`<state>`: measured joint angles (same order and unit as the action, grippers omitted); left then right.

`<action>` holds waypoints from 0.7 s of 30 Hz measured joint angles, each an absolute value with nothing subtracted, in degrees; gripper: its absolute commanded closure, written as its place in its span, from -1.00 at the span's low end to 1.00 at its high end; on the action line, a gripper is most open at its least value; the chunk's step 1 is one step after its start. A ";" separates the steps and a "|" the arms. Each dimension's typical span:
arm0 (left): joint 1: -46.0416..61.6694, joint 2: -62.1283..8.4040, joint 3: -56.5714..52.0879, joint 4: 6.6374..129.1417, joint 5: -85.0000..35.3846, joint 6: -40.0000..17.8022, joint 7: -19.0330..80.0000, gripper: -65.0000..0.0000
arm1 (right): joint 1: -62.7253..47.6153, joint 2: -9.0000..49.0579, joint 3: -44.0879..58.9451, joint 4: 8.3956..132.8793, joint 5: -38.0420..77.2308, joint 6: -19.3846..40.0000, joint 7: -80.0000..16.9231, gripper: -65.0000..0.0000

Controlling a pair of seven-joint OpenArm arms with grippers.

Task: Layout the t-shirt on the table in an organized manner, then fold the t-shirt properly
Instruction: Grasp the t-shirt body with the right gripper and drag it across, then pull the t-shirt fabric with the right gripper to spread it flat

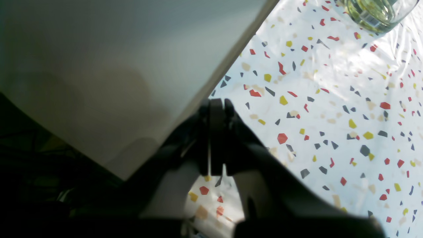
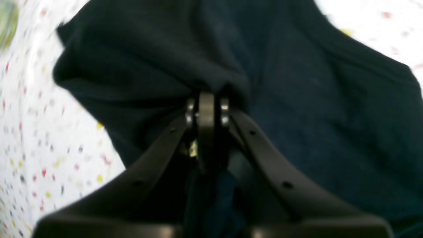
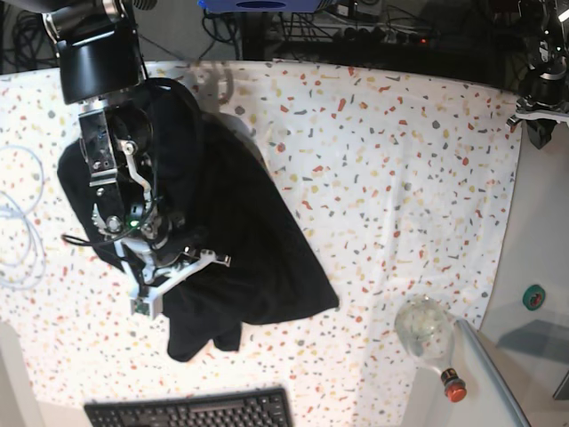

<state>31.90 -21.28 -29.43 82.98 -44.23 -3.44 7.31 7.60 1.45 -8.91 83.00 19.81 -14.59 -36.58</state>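
A: Right gripper (image 2: 206, 99) fingers pressed together on a bunched fold of the t-shirt (image 2: 297, 109); cloth puckers at the tips, so it looks pinched, presumably to drag or lift it flat.

B: Left gripper (image 1: 216, 105)?

A: Jaws closed, nothing between them. It sits at the far table (image 3: 400, 178) edge by the grey side surface (image 1: 115, 66), well apart from the cloth, likely parked.

B: Shirt position?

A: Crumpled heap on the table, under the right arm, above the keyboard (image 3: 191, 411). Glass bottle (image 3: 427, 334) well apart. Layout not yet done.

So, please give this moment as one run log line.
right gripper: shut on t-shirt | left gripper: shut, holding nothing, at table edge | t-shirt: crumpled, not folded
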 measured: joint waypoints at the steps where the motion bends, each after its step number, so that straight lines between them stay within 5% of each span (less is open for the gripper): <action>1: 31.92 -21.28 -29.43 82.98 -44.23 -3.44 7.27 1.00 | 7.62 1.37 -7.42 83.00 19.81 -14.57 -36.34 1.00; 9: 31.92 -21.28 -29.43 82.98 -44.21 -3.44 7.31 1.00 | 12.19 2.07 -0.82 73.71 19.16 -14.55 -36.95 1.00; 15: 31.94 -21.23 -29.41 82.98 -44.23 -3.46 7.31 1.00 | 6.92 2.98 -1.15 83.64 19.00 -14.96 -38.92 0.07; 21: 31.94 -21.26 -29.43 82.98 -44.23 -3.46 7.35 1.00 | 2.00 4.95 -18.37 96.07 19.46 -14.52 -36.01 0.31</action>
